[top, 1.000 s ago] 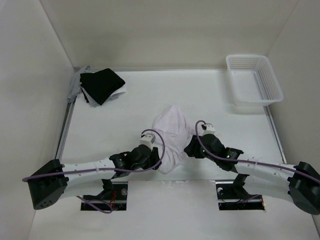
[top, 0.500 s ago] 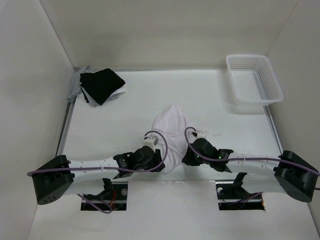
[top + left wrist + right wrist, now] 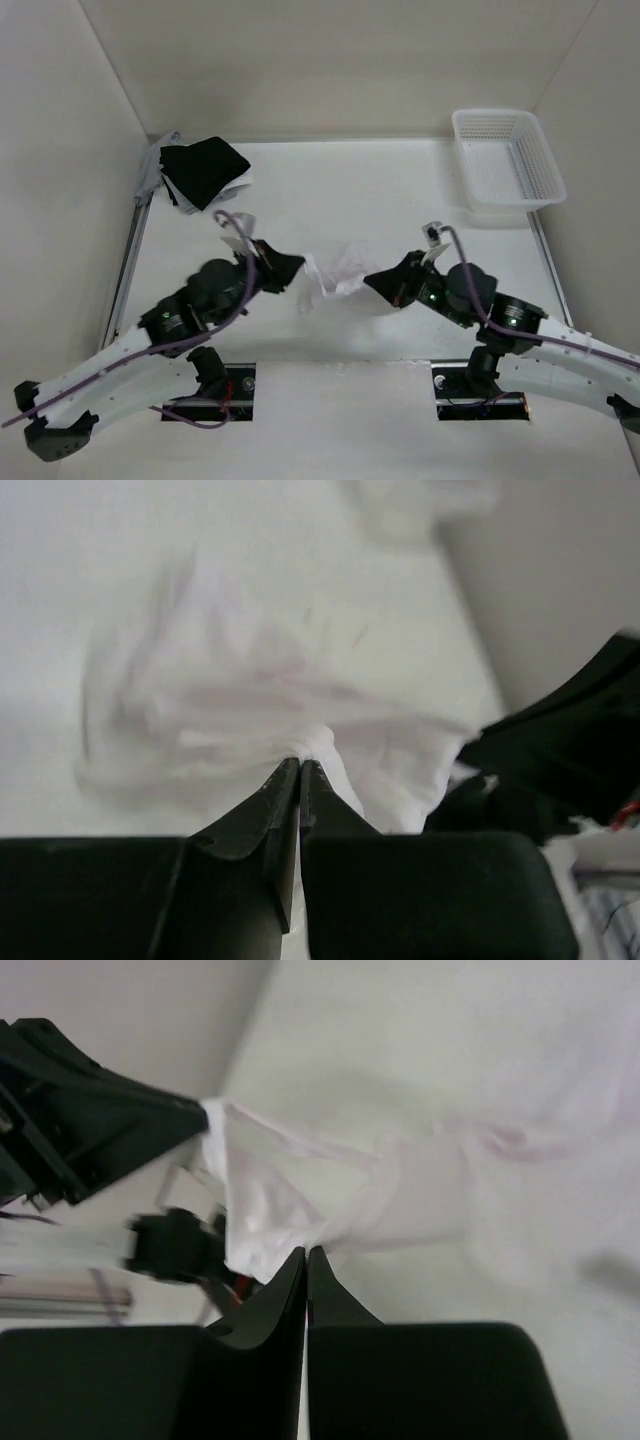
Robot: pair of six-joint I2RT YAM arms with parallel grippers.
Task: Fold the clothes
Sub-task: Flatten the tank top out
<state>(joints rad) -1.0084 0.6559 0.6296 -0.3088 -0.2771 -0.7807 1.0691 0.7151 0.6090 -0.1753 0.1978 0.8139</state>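
1. The thin, plain white fabric garment point(image 3: 335, 274) hangs bunched between the two arms over the middle of the white bench point(image 3: 400, 190). It appears lifted off the bench, but whether its lowest fold touches the surface cannot be told.
2. The left gripper point(image 3: 300, 763) has its jaws pressed together on a small peak of the cloth. The right gripper point(image 3: 306, 1252) likewise pinches an edge of it.
3. The step in hand looks like spreading the garment out before folding. Draw the two pinches apart evenly until the slack between them is gone, and no further, since thin fabric can slip out of so small a bite.
4. Hold both ends level, then lower them so the hanging part lands first and lies smooth.
5. Stay well away from the folded black garment point(image 3: 203, 168) at the far left corner and the white mesh basket point(image 3: 507, 158) at the far right.
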